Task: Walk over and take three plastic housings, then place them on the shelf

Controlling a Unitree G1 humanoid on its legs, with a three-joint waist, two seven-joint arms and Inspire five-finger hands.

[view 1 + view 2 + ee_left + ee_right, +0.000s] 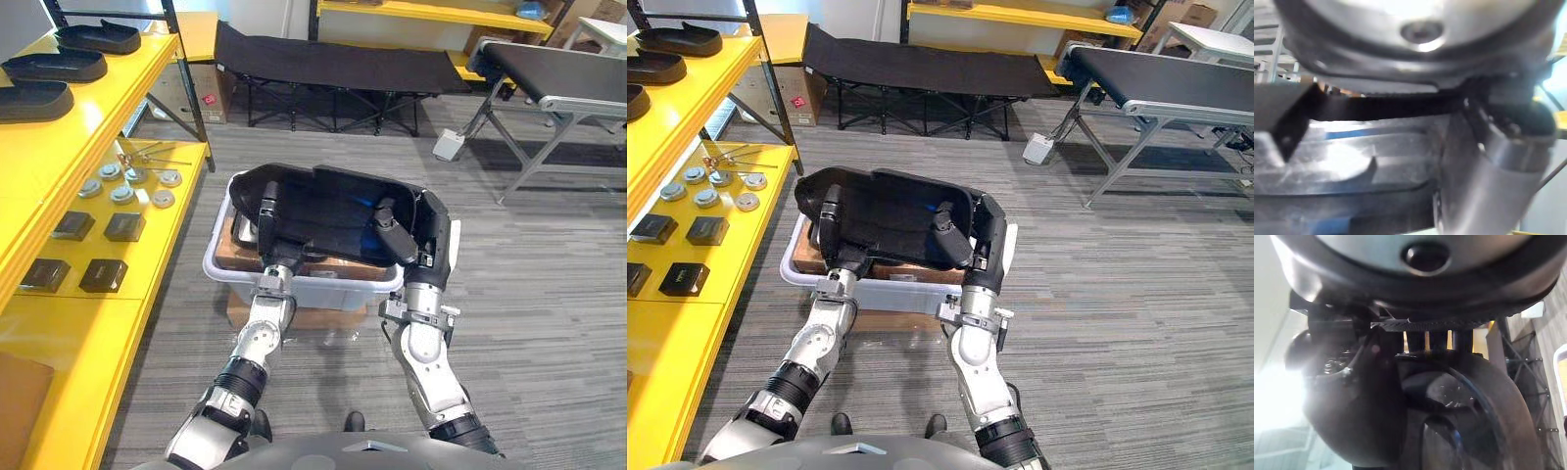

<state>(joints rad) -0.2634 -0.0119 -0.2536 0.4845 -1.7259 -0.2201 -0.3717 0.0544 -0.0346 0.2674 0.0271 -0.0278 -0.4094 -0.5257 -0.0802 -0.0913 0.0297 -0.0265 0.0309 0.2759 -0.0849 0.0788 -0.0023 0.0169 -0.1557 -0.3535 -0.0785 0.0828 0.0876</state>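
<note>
I hold a large black plastic housing (328, 208) level over a white bin (323, 290), gripping it at its right end. My left hand (267, 223) is still closing on its left end, and my right hand (423, 245) clasps its right end with the thumb lying inside the shell. The left wrist view shows the housing's glossy inner surface (1352, 156) close up, and the right wrist view shows its rounded end (1464, 421). Three more black housings (57, 66) lie in a row on the top level of the yellow shelf (147, 73) at the left.
The bin stands on a cardboard box (294, 317) on the grey carpet. The shelf's lower level carries round metal discs (127, 181) and dark blocks (98, 227). A black folding cot (333, 61) stands behind, and a conveyor (558, 69) at the far right.
</note>
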